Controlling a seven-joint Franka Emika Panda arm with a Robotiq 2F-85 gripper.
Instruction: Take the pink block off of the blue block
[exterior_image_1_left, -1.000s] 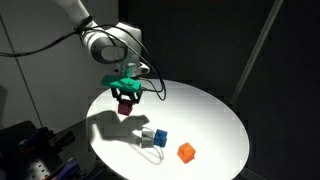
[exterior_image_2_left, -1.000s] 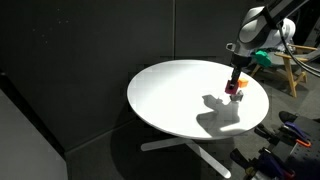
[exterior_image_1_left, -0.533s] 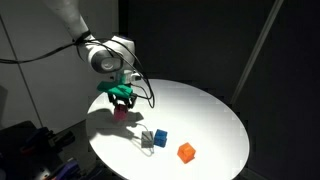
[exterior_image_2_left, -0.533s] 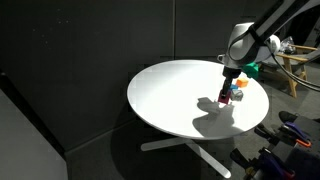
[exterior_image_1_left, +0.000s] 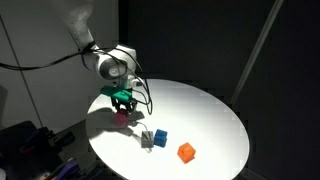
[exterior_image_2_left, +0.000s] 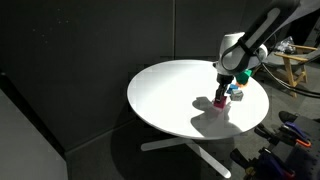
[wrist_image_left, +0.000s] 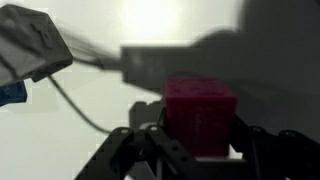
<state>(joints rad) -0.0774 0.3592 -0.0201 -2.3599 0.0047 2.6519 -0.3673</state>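
Observation:
The pink block (exterior_image_1_left: 121, 115) is held between my gripper's (exterior_image_1_left: 122, 108) fingers, low over the left part of the round white table (exterior_image_1_left: 210, 110). I cannot tell whether it touches the surface. It fills the wrist view (wrist_image_left: 200, 118) between the dark fingers (wrist_image_left: 195, 150). The blue block (exterior_image_1_left: 161, 138) rests on the table, apart from the pink block and to its right, with nothing on top. A corner of it shows at the left edge of the wrist view (wrist_image_left: 9, 94). In an exterior view the gripper (exterior_image_2_left: 221, 96) holds the pink block (exterior_image_2_left: 219, 102) near the table's right side.
A grey cube (exterior_image_1_left: 148, 137) stands right beside the blue block and shows in the wrist view (wrist_image_left: 30, 45). An orange cube (exterior_image_1_left: 186, 152) lies near the front edge. A cable hangs by the gripper. Dark curtains surround the table (exterior_image_2_left: 170, 95).
My gripper has carried the pink block down and to the left, away from the other cubes, from well above the table to just over its surface.

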